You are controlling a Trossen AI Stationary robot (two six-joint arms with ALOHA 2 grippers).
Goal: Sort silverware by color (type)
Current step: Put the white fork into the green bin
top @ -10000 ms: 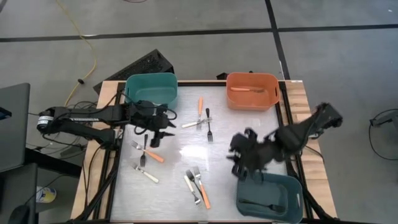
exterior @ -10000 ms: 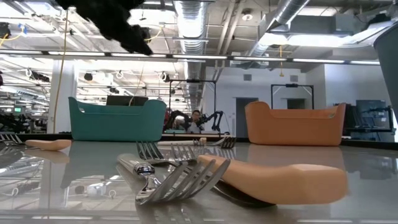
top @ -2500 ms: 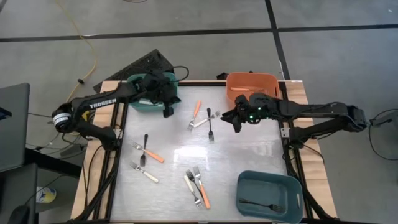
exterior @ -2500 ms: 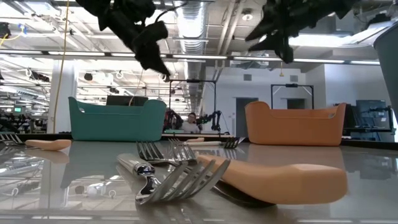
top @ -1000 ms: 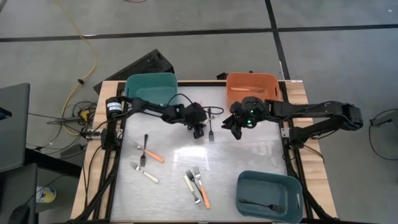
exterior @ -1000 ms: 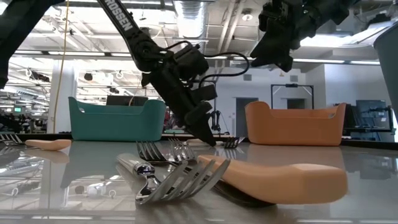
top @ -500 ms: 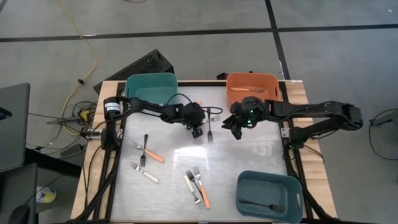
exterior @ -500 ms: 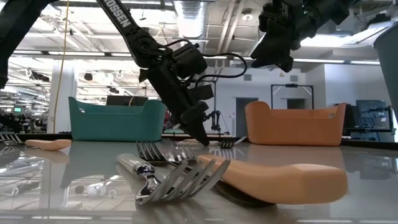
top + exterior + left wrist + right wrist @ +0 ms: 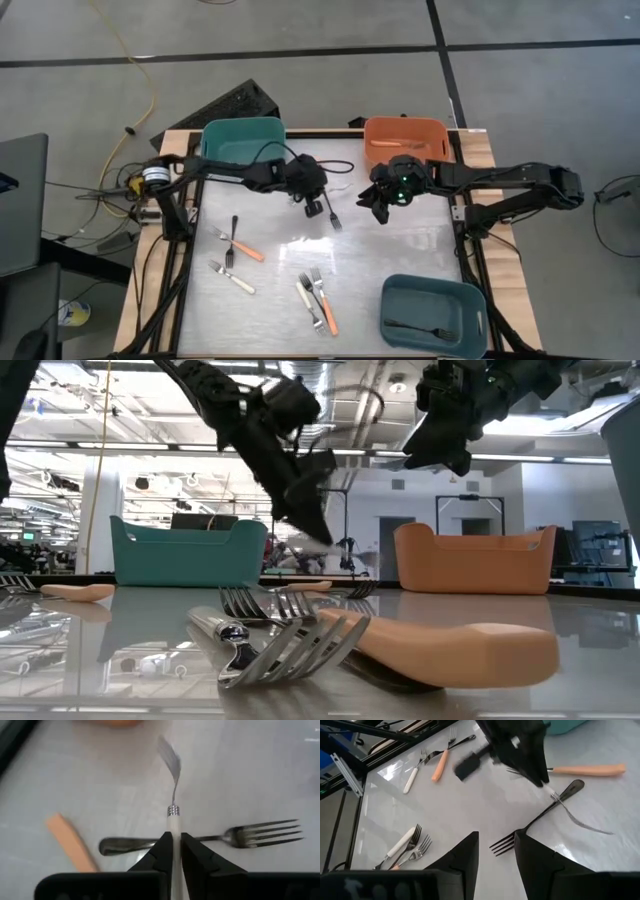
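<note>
Bare tabletop (image 9: 400, 250) between scattered forks (image 9: 316, 297)

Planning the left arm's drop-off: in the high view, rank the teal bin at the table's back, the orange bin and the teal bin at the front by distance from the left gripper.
1. Teal plastic bin at the back, back-left of the left gripper.
2. Orange plastic bin, back-right.
3. Teal plastic bin at the front, front-right corner, clearly farthest.

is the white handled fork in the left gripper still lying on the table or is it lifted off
Lifted. The left gripper is shut on the white-handled fork, whose tines hang in the air above the black fork lying flat on the table.
</note>
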